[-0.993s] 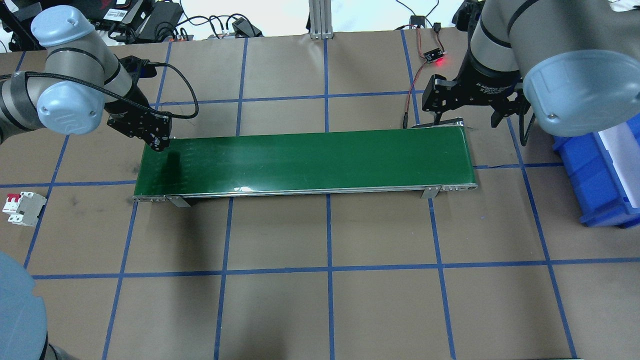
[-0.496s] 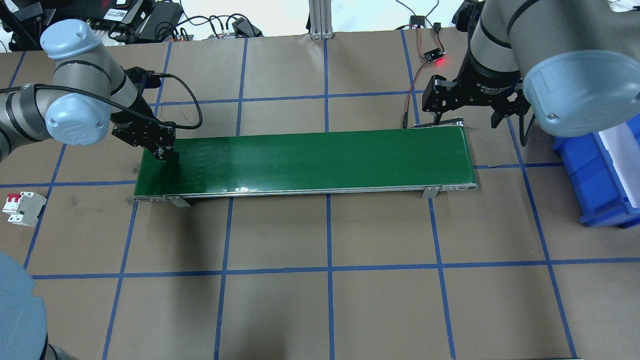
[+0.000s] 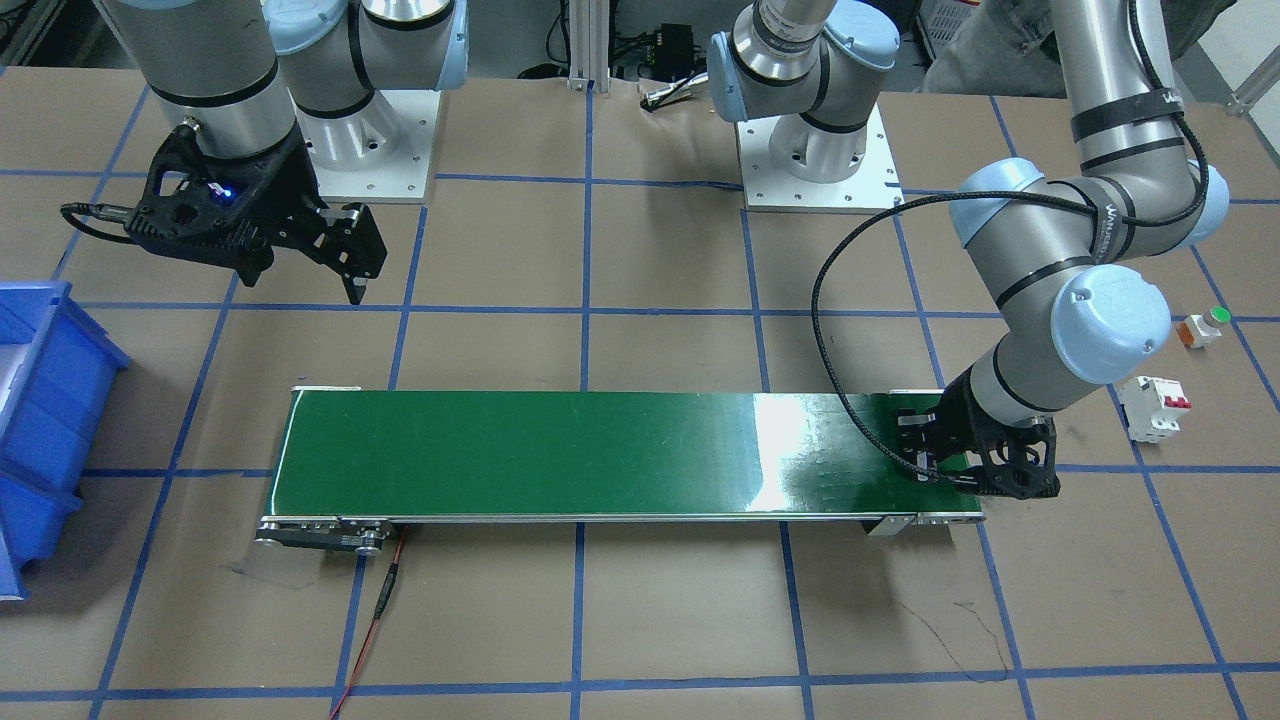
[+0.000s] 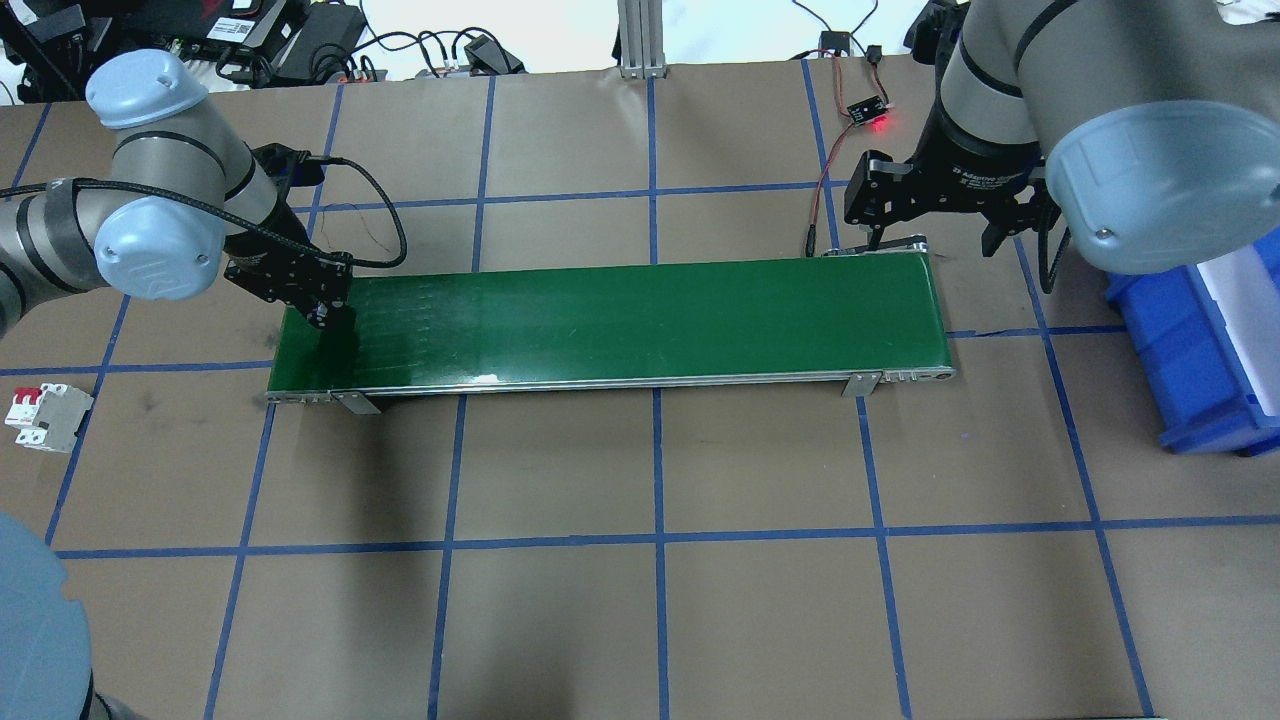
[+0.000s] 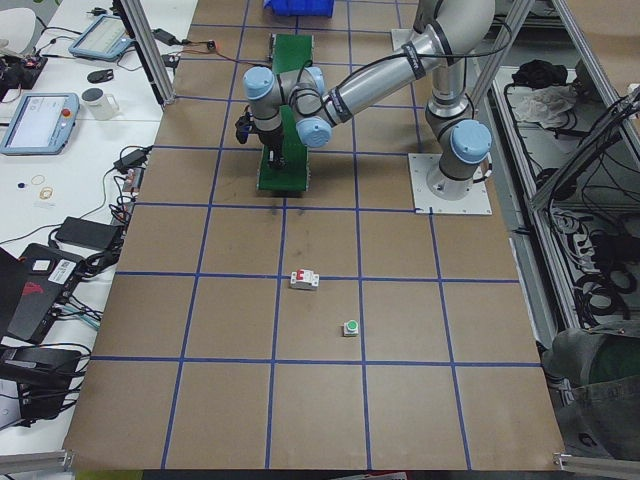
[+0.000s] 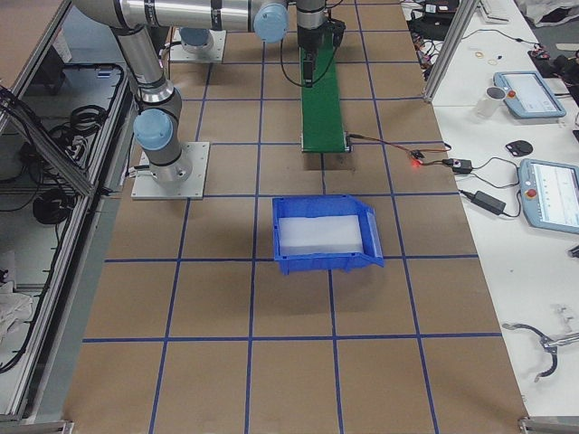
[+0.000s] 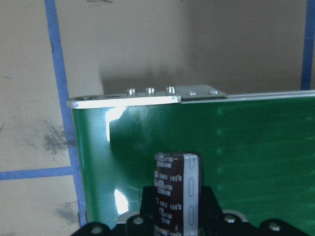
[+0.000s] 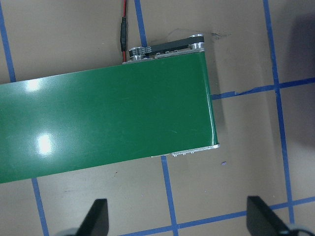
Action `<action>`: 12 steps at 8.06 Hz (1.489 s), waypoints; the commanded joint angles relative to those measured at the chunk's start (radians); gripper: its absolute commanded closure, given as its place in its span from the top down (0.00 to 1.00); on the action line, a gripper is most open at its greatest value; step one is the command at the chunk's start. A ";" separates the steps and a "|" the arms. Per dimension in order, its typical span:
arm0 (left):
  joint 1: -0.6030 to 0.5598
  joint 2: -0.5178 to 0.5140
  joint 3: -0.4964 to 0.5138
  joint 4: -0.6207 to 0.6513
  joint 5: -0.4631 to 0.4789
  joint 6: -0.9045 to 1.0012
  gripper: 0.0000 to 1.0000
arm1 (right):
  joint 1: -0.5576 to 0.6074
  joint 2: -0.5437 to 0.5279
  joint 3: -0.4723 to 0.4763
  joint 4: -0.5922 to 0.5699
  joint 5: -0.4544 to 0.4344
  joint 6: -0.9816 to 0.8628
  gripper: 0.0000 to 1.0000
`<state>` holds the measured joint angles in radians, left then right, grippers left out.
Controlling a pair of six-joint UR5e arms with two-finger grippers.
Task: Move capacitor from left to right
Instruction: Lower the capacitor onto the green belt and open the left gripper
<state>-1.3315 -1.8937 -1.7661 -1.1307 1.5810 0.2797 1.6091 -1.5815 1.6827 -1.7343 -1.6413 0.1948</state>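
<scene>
The left gripper (image 4: 322, 312) is gripping the capacitor (image 7: 177, 189) between its fingers, the dark sleeve and grey stripe sticking out in front of them. It is hanging low over the left end of the green conveyor belt (image 4: 640, 320); I cannot tell whether the capacitor is touching the belt. At the belt's far end the right gripper (image 4: 934, 247) is hovering with its fingers spread wide, holding nothing. A blue bin (image 4: 1190, 350) is sitting beyond it. A white breaker (image 4: 45, 418) and a green-capped button (image 3: 1203, 328) are lying on the table to the left.
</scene>
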 commanded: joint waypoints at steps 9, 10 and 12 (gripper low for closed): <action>0.000 0.044 -0.004 0.015 0.011 -0.023 1.00 | 0.000 0.000 0.000 -0.001 0.000 0.000 1.00; 0.000 0.048 -0.006 0.015 0.011 -0.024 1.00 | 0.000 0.000 -0.001 -0.005 0.000 -0.006 1.00; 0.000 0.048 -0.004 0.015 0.011 -0.022 1.00 | -0.003 0.003 0.000 -0.005 -0.003 -0.018 1.00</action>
<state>-1.3315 -1.8458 -1.7716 -1.1148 1.5928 0.2576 1.6085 -1.5808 1.6823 -1.7390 -1.6427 0.1878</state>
